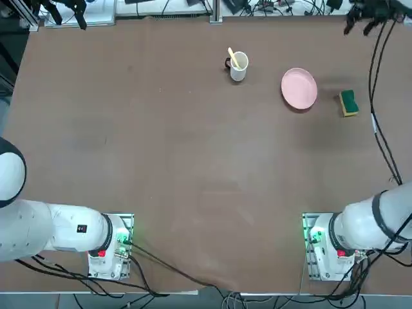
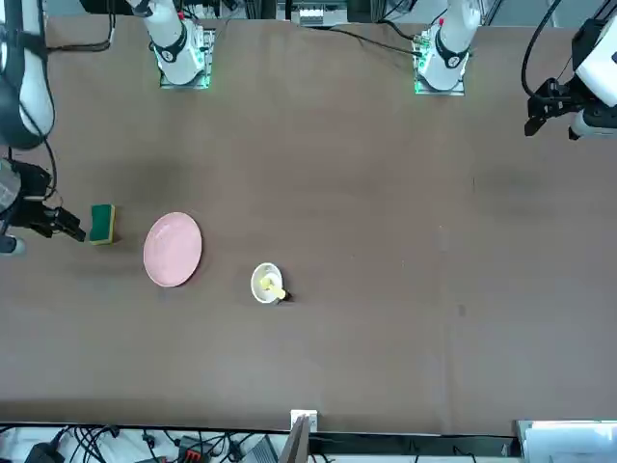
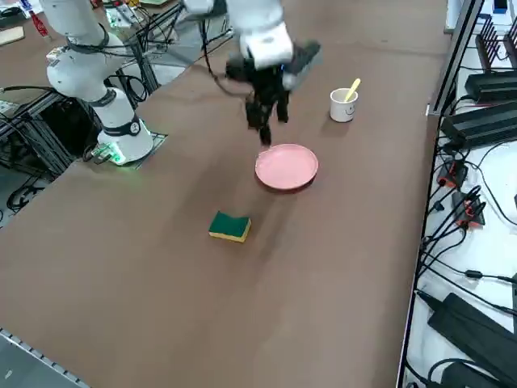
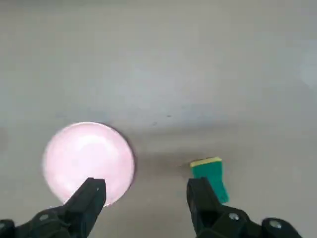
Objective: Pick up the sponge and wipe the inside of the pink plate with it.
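The sponge [image 1: 348, 102] lies flat on the brown table, green top up with a yellow layer beneath, also seen as sponge [image 3: 230, 225] and sponge [image 4: 210, 175]. A short gap away towards the table's middle sits the pale pink plate [image 1: 299, 88], plate [image 3: 287, 167], plate [image 4: 89, 161], holding nothing. My right gripper [image 4: 146, 198] hangs high above the table, looking down on both, open with nothing between its fingers. It shows as the gripper [image 3: 269, 121] over the plate's far side and as the gripper [image 2: 60, 225] beside the sponge [image 2: 103, 223].
A white mug [image 1: 238, 66] holding a yellow utensil stands left of the plate in the top view. A black cable [image 1: 376, 96] from my right arm hangs over the table's right edge near the sponge. Shelving and cables [image 3: 472, 121] lie beyond the table.
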You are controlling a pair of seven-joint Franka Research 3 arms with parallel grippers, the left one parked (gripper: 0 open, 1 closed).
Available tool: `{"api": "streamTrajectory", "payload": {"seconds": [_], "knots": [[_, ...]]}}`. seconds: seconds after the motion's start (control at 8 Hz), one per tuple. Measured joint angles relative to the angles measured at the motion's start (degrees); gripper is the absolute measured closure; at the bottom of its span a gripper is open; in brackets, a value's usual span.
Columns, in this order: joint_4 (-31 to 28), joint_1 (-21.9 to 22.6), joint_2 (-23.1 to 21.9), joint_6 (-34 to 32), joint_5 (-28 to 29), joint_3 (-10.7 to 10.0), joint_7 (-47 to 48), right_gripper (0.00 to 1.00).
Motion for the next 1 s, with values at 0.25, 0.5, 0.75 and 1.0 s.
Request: {"api": "streamTrajectory", "payload": {"seconds": [0.25,0.5,0.75,1.0], "knots": [[6.0,0.79,-0.3,-9.0,0.0,-0.01,-2.17,0.0],[9.37,0.84,-1.83,-14.07,0.0,-0.06,-5.25,0.0],[10.45,2.1,-4.79,-19.08,-0.32,0.0,-5.42,0.0],[10.57,3.85,-8.42,-22.95,-0.49,0.42,-3.45,0.0]]}}
